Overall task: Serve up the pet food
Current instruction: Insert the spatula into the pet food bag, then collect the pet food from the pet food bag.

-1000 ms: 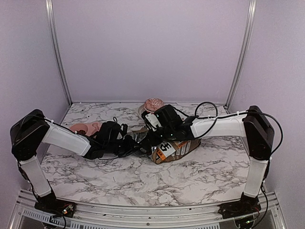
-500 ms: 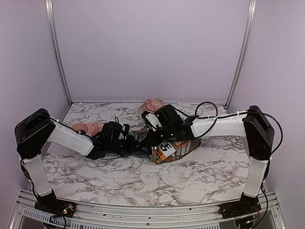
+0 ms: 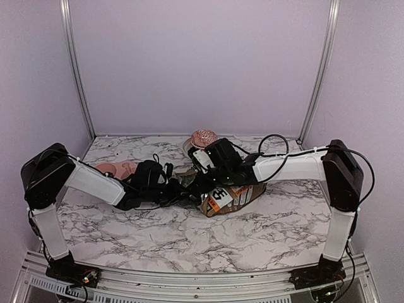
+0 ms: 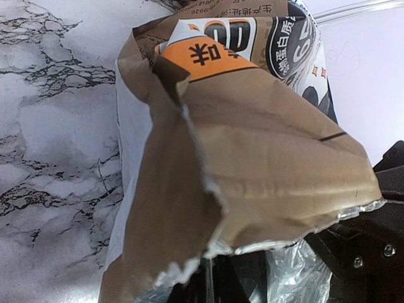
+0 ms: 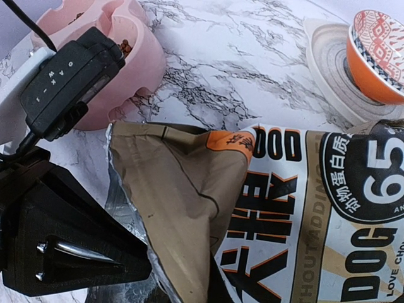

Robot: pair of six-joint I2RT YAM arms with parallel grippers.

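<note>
Looking down on white-grey marbled table (image 3: 252,227), lilac walls (image 3: 202,63) around. Crumpled brown paper bag (image 3: 230,197), foil-lined, torn mouth, lying mid-table. Kibble (image 5: 127,46) in glossy pink bowl (image 5: 148,63) left of bag. Both arms stretched low, meeting at bag mouth: left claw (image 3: 181,192) narrow, pinching torn lip; right claw (image 3: 194,183) closed tight, grip hidden.

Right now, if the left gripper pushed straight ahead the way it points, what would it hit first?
The paper bag: its torn brown flap fills the view just ahead of the left gripper, seemingly touching it.
</note>
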